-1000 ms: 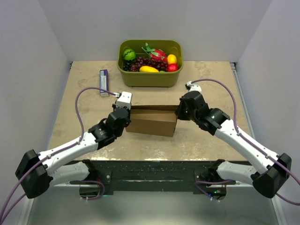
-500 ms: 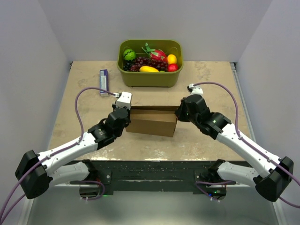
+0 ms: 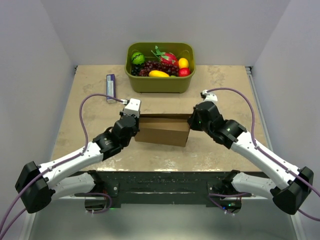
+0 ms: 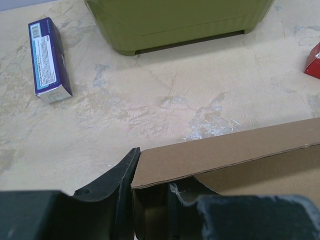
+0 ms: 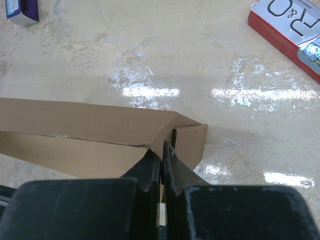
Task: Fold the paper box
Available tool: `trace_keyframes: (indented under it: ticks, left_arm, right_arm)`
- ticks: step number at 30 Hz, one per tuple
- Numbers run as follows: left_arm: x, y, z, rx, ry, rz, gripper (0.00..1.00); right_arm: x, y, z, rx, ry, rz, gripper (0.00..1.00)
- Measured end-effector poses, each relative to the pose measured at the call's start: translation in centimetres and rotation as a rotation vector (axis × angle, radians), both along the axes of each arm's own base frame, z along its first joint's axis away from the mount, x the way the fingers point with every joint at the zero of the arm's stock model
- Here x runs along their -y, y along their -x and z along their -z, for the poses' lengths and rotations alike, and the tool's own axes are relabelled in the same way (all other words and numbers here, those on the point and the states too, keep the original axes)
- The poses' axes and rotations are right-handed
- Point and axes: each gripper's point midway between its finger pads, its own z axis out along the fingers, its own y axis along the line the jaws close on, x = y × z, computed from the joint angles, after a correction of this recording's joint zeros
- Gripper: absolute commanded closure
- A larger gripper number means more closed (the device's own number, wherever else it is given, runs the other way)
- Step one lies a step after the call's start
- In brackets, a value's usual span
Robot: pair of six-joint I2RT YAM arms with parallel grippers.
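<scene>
Two arms at a half-made paper box (image 3: 162,129), which stands in the middle of the bench (image 3: 215,145), in front of the green tub (image 3: 160,82) of fruit.

At far left a purple carton (image 4: 47,60) lies well apart from the work.

Your left gripper (image 4: 152,175) is set narrow and straddles the box's left end wall at the corner. One finger is outside against the card and the other is inside. The contact sits low in the wrist view, so you cannot tell whether the inner finger truly bears on the card.

Between the arms, the long near wall of the box stands upright and the top is open.

At the right end, your right gripper (image 5: 161,160) is nearly closed. It pinches the upper edge of the card where the long wall meets the short end flap. A red carton (image 5: 290,30) lies off to the far right, clear of the fold.

The step in hand looks to be squaring and locking the two ends.

- Make the left hold firm before you move the right, or the light box will likely slide across the smooth bench.
- Turn the right flap along its scored crease; don't drag the corner.
- Keep both wrists level so the long wall does not bow.
- Press inward only as far as the flap seats. More force would probably buckle the thin card.
</scene>
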Motion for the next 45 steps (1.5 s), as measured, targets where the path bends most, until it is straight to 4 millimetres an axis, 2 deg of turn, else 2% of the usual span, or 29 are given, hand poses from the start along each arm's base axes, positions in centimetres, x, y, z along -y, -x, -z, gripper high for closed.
trace_keyframes:
  ticks: [7, 10, 15, 20, 27, 33, 41, 45]
  left_arm:
    - [0.2, 0.3, 0.0, -0.001, 0.003, 0.013, 0.91]
    - [0.2, 0.3, 0.0, -0.002, 0.005, 0.016, 0.85]
    - [0.4, 0.7, -0.1, -0.01, 0.014, 0.041, 0.66]
    - [0.7, 1.9, -0.7, -0.022, 0.038, 0.102, 0.41]
    - [1.6, 3.7, -1.2, -0.053, 0.082, 0.194, 0.22]
    - [1.5, 4.5, -2.6, -0.056, 0.1, 0.221, 0.23]
    - [1.2, 4.9, -5.1, -0.044, 0.145, 0.22, 0.42]
    - [0.8, 4.8, -5.1, -0.056, 0.138, 0.21, 0.47]
  right_arm:
    - [0.3, 0.1, 0.3, -0.016, 0.028, 0.023, 1.0]
    - [0.4, 0.1, 0.0, -0.019, 0.038, 0.03, 1.0]
    - [0.5, 0.3, -0.1, -0.025, 0.043, 0.027, 1.0]
    - [0.2, 0.5, -0.2, -0.027, 0.031, 0.013, 1.0]
    - [0.1, 0.5, -0.2, -0.025, 0.033, 0.002, 1.0]
    - [0.1, 0.5, -0.3, -0.024, 0.031, 0.001, 1.0]
    - [0.0, 0.4, -0.3, -0.023, 0.032, -0.007, 1.0]
    - [0.0, 0.4, -0.3, -0.023, 0.034, -0.013, 1.0]
